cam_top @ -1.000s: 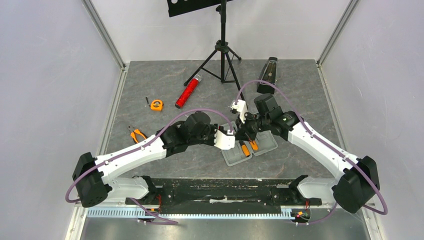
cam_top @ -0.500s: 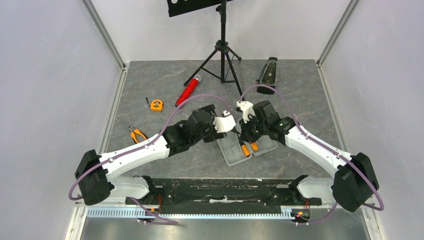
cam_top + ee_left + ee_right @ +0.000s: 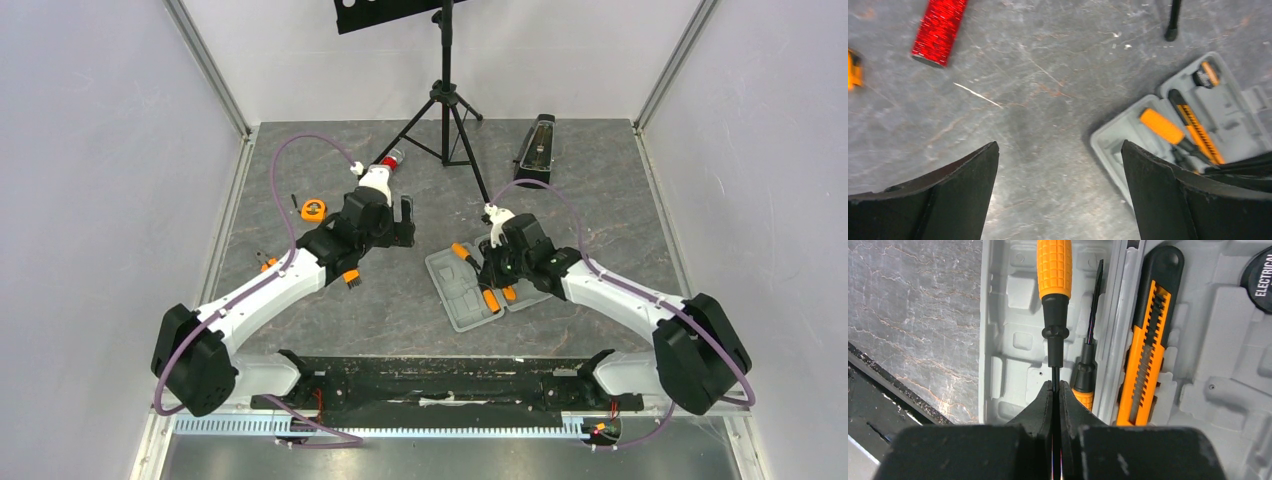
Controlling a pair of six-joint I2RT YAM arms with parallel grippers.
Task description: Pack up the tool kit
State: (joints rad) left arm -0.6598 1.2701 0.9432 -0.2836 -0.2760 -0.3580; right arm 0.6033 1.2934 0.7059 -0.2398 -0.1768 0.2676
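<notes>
The grey tool kit case (image 3: 452,283) lies open in the middle of the table. My right gripper (image 3: 488,272) hovers over it, shut on the thin shaft of an orange-handled screwdriver (image 3: 1053,270), whose handle points away above the case's left half (image 3: 1008,315). A second screwdriver (image 3: 1089,365) and an orange knife (image 3: 1148,345) lie in recesses. My left gripper (image 3: 1059,150) is open and holds nothing, over bare table left of the case (image 3: 1233,107). An orange tape measure (image 3: 313,209) and pliers (image 3: 268,266) lie at the left.
A red glittery cylinder (image 3: 939,27) lies beyond the left gripper, mostly hidden by the left wrist from above. A black tripod (image 3: 445,110) stands at the back middle and a black metronome (image 3: 538,148) at the back right. A black roll of tape (image 3: 1260,285) sits in the case.
My left gripper opened and swung away from the case to the back left, toward the red cylinder. The right gripper stayed shut on the screwdriver over the case.
</notes>
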